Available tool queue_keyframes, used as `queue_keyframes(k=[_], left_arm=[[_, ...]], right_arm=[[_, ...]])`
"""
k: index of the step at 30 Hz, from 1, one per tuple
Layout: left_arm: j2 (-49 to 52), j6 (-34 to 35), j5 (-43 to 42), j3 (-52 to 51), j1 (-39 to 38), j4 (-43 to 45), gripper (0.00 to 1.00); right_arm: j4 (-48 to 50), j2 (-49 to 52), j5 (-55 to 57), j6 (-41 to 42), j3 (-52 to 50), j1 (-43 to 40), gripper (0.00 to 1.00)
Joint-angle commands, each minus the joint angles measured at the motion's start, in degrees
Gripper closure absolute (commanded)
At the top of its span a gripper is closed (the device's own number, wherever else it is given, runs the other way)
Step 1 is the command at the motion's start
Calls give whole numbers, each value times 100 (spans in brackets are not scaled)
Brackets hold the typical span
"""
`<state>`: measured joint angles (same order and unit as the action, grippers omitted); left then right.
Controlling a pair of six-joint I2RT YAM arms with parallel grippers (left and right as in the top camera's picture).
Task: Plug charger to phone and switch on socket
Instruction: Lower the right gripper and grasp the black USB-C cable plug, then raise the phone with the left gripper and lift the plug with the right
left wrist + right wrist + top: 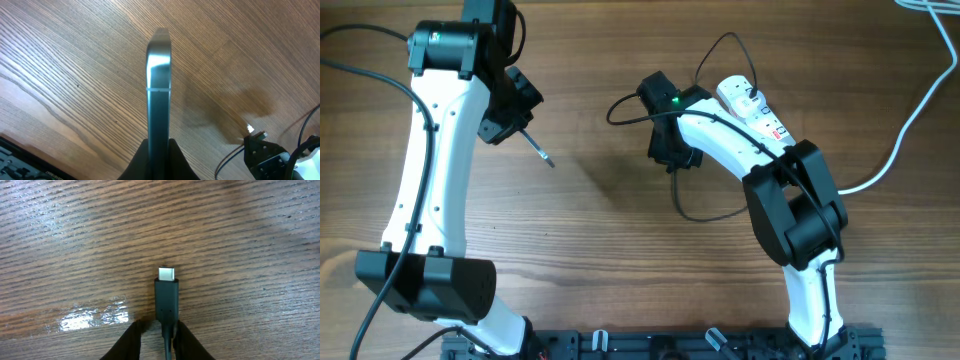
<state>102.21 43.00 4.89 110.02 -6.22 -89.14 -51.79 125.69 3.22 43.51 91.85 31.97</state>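
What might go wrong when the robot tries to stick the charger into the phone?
The left pincer holds the phone by one end only, so a push from the plug might tilt it or slide it out. The tip of the charger sticks out past the right pincer, whose fingers sit beside just the thin cable behind it, so the tip may twist and miss the phone.

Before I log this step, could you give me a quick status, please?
Left gripper shut on phone. Right gripper straddles charger connector, grip unclear. Nothing between phone and connector.
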Motion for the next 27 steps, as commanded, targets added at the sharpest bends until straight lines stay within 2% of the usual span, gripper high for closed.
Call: queue_keyframes(k=[1, 15, 19, 27], left_arm=[[-17, 94, 120, 48, 0, 15, 96], [-17, 92, 120, 48, 0, 11, 96], [-17, 92, 120, 48, 0, 13, 96], [-17, 92, 120, 48, 0, 11, 96]], right_arm=[[-28, 310, -118, 15, -48, -28, 78], [33, 310, -120, 39, -48, -55, 83], [33, 310, -120, 39, -48, -55, 91], [33, 310, -142, 39, -48, -55, 91]])
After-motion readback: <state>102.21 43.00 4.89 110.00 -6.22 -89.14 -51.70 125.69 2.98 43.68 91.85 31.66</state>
